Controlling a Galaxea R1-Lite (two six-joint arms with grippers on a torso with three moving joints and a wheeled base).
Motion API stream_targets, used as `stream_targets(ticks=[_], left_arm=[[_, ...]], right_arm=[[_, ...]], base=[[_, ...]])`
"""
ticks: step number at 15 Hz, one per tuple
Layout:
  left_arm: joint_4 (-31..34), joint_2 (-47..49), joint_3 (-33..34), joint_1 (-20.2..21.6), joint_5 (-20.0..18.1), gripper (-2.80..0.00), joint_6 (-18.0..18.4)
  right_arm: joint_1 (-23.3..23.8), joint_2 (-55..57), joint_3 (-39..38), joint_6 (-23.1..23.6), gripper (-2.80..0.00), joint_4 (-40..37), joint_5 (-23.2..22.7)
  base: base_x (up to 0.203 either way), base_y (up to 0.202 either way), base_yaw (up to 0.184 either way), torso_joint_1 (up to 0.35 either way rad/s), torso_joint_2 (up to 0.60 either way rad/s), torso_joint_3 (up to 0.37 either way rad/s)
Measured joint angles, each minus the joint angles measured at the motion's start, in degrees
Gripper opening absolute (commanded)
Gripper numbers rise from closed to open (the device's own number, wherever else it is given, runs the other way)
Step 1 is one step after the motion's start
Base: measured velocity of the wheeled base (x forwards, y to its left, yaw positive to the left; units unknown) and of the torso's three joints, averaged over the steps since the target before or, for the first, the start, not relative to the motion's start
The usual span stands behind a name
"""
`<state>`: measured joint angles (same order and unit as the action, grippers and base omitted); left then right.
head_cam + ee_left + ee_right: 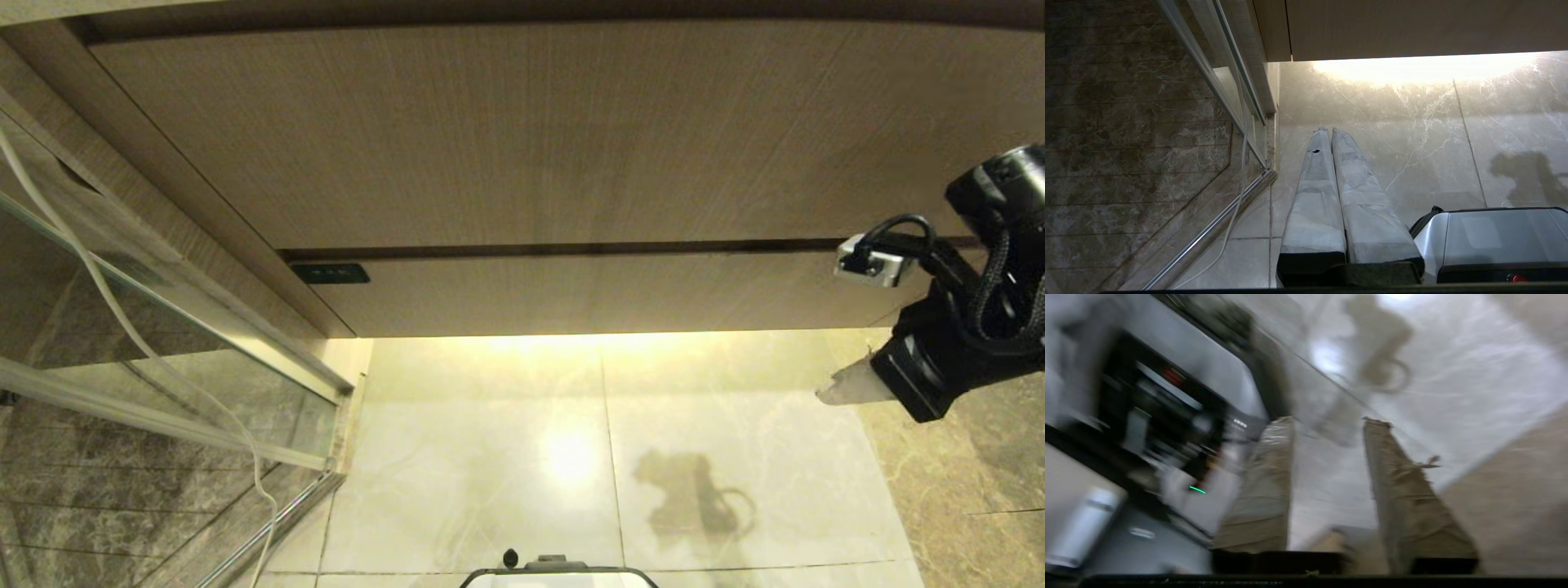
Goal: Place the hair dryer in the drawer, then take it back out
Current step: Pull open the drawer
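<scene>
Wood-grain drawer (604, 290) shut; right gripper (1329, 424) jaws apart, empty.

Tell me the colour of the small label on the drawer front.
The label on the drawer is dark, nearly black; it shows best in the head view.

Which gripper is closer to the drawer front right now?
Right. The right gripper hangs just below the drawer front's right end, jaws apart and empty. The left gripper is parked low over the floor, shut.

Drawer (604, 290) shut, flush; glass panel (122, 327) blocks left; floor (490, 457) open.
</scene>
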<state>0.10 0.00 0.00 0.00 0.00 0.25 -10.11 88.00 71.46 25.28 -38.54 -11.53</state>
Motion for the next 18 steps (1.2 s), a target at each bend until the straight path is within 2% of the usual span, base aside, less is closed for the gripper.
stream_targets(ticks=[2, 4, 8, 10, 13, 15, 18], left_arm=[[0.0, 0.0, 0.0, 0.0, 0.0, -2.80, 0.0], [0.0, 0.0, 0.0, 0.0, 0.0, -2.80, 0.0], [0.0, 0.0, 0.0, 0.0, 0.0, -2.80, 0.0], [0.0, 0.0, 0.0, 0.0, 0.0, -2.80, 0.0], [0.0, 0.0, 0.0, 0.0, 0.0, -2.80, 0.0], [0.0, 0.0, 0.0, 0.0, 0.0, -2.80, 0.0], [0.0, 0.0, 0.0, 0.0, 0.0, -2.80, 0.0]], right_arm=[[0.0, 1.3, -2.2, 13.0, 0.00, 2.6, 4.0], [-0.1, 2.1, -7.0, 25.0, 0.00, 10.3, 5.4], [-0.2, 3.9, -18.3, 41.1, 0.00, 37.0, 6.1], [-0.3, 6.3, -23.4, 45.4, 0.00, 53.5, 5.7], [-0.5, 11.2, -26.7, 47.9, 0.00, 74.1, 1.2], [-0.5, 14.4, -25.8, 47.4, 0.00, 81.6, -2.0], [-0.3, 18.0, -23.0, 44.3, 0.00, 85.0, -2.6]], base=[[0.000, 0.000, 0.000, 0.000, 0.00, 0.000], [0.000, 0.000, 0.000, 0.000, 0.00, 0.000], [0.000, 0.000, 0.000, 0.000, 0.00, 0.000], [0.000, 0.000, 0.000, 0.000, 0.00, 0.000], [0.000, 0.000, 0.000, 0.000, 0.00, 0.000], [0.000, 0.000, 0.000, 0.000, 0.00, 0.000], [0.000, 0.000, 0.000, 0.000, 0.00, 0.000]])
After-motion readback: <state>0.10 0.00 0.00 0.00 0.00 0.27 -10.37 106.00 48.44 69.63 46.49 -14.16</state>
